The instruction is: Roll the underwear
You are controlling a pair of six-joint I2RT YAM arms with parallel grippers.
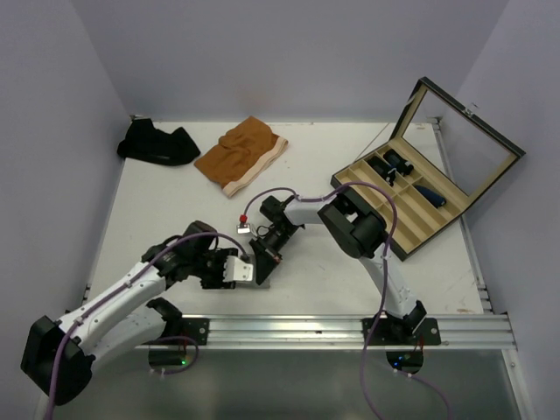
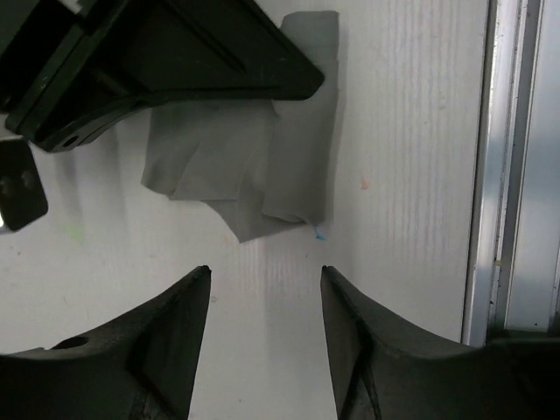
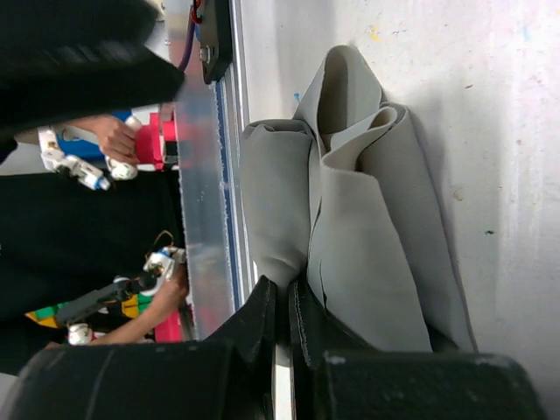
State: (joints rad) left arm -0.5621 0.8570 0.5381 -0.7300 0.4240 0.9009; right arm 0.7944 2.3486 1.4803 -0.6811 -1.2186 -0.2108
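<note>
Right gripper [image 3: 284, 297] clamped on grey briefs [image 3: 367, 245], frame centre; left gripper [image 2: 264, 273] wide open, empty. Roll tightly, edges aligned.

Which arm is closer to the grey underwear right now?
Right. The right arm's fingers are shut on the grey underwear; the left arm's fingers are open, just short of its edge.
</note>
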